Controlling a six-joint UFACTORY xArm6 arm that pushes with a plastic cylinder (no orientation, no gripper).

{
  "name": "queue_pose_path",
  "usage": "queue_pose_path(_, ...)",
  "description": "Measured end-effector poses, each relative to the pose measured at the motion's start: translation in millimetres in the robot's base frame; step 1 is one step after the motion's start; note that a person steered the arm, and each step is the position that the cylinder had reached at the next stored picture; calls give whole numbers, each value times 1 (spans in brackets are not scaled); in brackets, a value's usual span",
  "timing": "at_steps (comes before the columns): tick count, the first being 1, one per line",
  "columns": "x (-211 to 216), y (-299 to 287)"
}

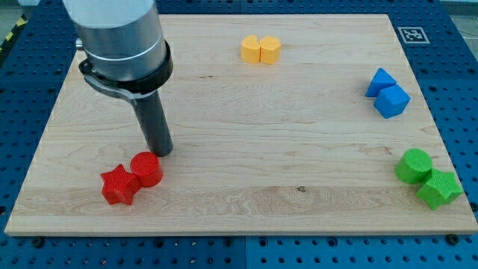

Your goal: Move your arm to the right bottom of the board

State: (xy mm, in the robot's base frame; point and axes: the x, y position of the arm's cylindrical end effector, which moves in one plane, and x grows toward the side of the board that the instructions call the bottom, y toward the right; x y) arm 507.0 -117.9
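Camera view: my tip point(161, 152) at board point(246, 119) lower left, just above red cylinder point(147, 169), red star point(119, 184) beside. No jaws, plain rod. Board's right-bottom corner far across, by green cylinder point(413, 165) and green star point(439, 188).

My tip point(165, 154) stands on the board point(246, 142), at 8 o'clock from its centre. The red cylinder point(146, 169) lies just beside the tip at 7 o'clock, and the red star point(119, 185) touches that cylinder at 8 o'clock. Touching pairs near the board's edges: two yellow blocks point(261, 50) at 12 o'clock; blue triangle point(379, 81) and blue cube point(393, 101) at 2 o'clock; green cylinder point(413, 165) and green star point(439, 188) at 4 o'clock.
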Motion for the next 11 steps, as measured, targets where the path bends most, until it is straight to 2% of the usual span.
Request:
queue_pose_path(2, -73, -9)
queue_pose_path(6, -79, 8)
queue_pose_path(7, -35, 67)
queue_pose_path(9, 85, 207)
queue_pose_path(10, 111, 267)
queue_pose_path(11, 112, 304)
